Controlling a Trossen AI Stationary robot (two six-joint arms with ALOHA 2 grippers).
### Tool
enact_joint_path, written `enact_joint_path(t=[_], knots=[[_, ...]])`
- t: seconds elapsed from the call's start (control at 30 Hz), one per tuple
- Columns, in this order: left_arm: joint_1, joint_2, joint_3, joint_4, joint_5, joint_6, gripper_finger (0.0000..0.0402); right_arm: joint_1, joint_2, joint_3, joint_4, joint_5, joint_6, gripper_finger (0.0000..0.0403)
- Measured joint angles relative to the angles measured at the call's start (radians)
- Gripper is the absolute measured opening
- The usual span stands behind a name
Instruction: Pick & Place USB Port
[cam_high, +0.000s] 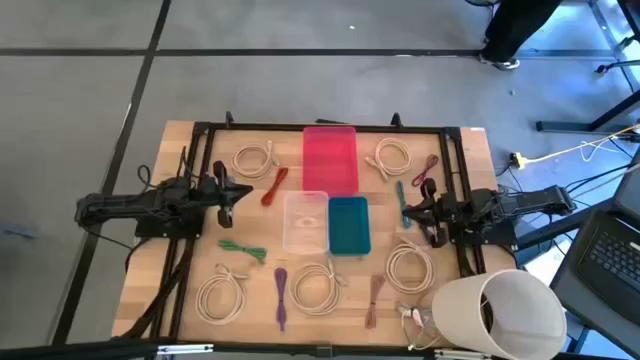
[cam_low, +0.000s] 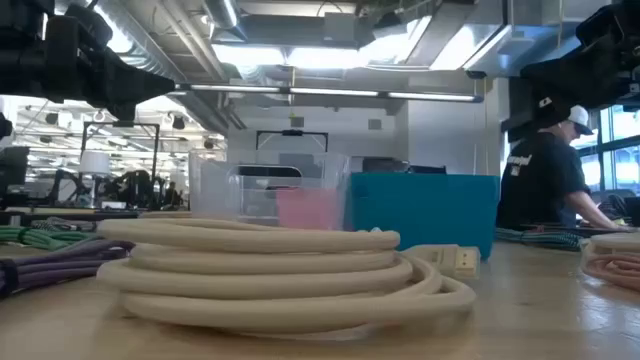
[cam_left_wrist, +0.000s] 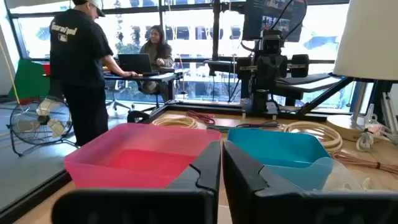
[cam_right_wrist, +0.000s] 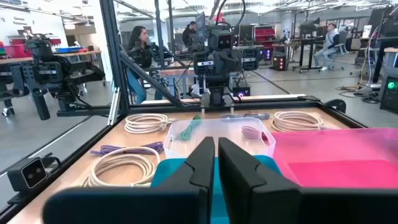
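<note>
- High view: wooden surface (cam_high: 150, 270) inside a black frame. Pink bin (cam_high: 330, 156) at the far middle; clear bin (cam_high: 305, 221) and teal bin (cam_high: 348, 224) side by side at the centre.
- Coiled cream cables lie around the bins, e.g. cream cable (cam_high: 318, 289) on the near side; also a red cable (cam_high: 274, 186), green cable (cam_high: 243, 248) and purple cable (cam_high: 281, 296). Which one carries the USB plug, cannot tell.
- Left gripper (cam_high: 226, 196) hangs left of the bins, fingers together, holding nothing. Right gripper (cam_high: 409, 213) just right of the teal bin, also closed and empty. White lampshade (cam_high: 500, 312) at the near right corner.
- Low view: the cream coil fills the foreground and blocks most of the surface; its plug end (cam_low: 458, 259) lies at the right. A person (cam_low: 545, 170) stands behind, at a desk.
- Left wrist view: closed fingers above the pink and teal bins; two people at a laptop (cam_left_wrist: 135, 62) by the windows.
- Right wrist view: closed fingers; clear bin ahead, left arm opposite, open workshop beyond.
</note>
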Motion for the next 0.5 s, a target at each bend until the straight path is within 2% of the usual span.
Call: enact_joint_path(t=[0.5], knots=[[0.0,0.0,0.0,0.0,0.0,0.0,0.0011,0.0,0.0,0.0,0.0,0.0,0.0,0.0026]])
